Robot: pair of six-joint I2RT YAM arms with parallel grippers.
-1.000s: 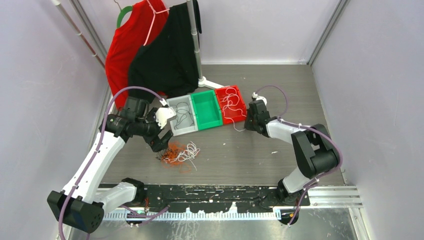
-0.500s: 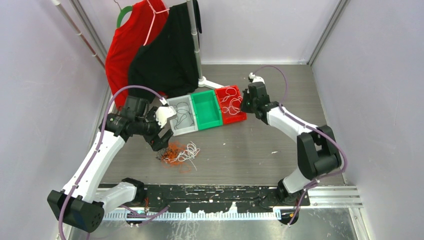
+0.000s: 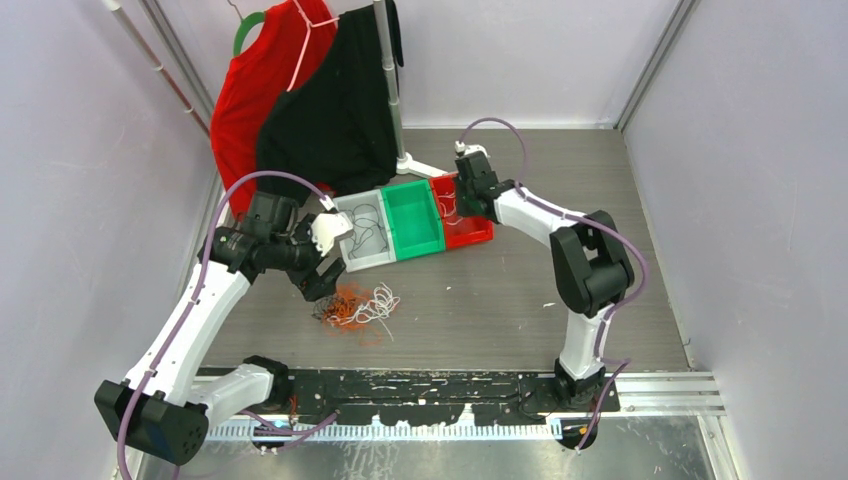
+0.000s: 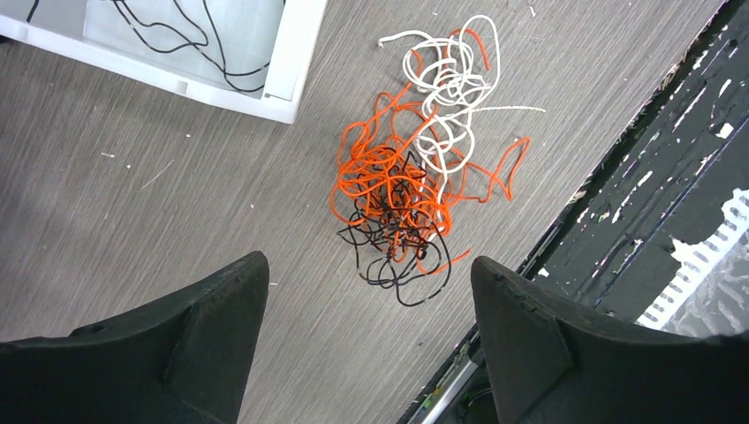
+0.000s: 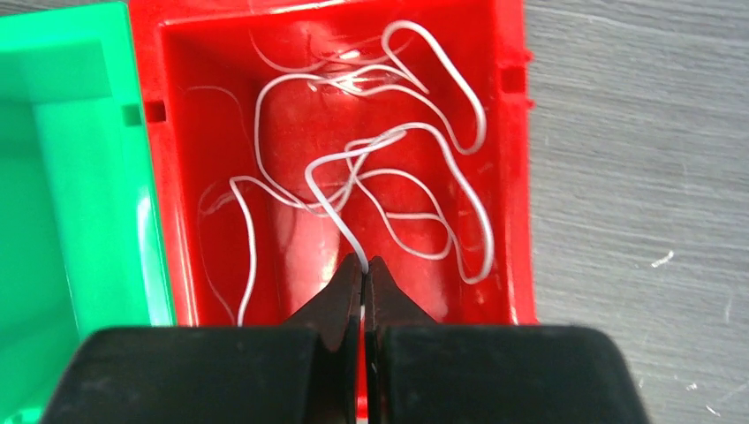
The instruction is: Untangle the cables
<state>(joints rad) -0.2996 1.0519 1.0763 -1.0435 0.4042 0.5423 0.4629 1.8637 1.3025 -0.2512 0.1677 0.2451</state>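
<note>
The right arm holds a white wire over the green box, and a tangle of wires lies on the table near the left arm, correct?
Almost. The right wrist view shows the right fingers pinching the white wire over the red box, not the green. The tangle part is right.

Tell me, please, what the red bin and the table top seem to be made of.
Red bin: probably moulded plastic, glossy; light glints on its smooth floor.
Table top: grey wood-grain finish, matt, maybe laminate; fine parallel streaks show.
</note>
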